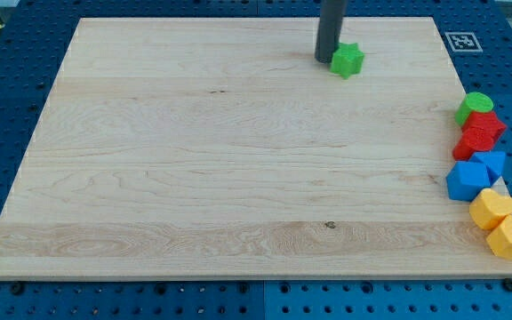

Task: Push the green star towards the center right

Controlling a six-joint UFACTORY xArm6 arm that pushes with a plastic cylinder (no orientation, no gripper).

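The green star (348, 60) lies on the wooden board (229, 160) near the view's top, right of centre. My tip (326, 60) is the lower end of a dark rod coming down from the view's top. It stands just left of the green star, touching or almost touching its left side.
A cluster of blocks sits at the board's right edge: a green cylinder (474, 107), two red blocks (481, 133), two blue blocks (474, 175) and two yellow blocks (502, 223). A fiducial tag (460, 41) marks the top right corner. Blue pegboard surrounds the board.
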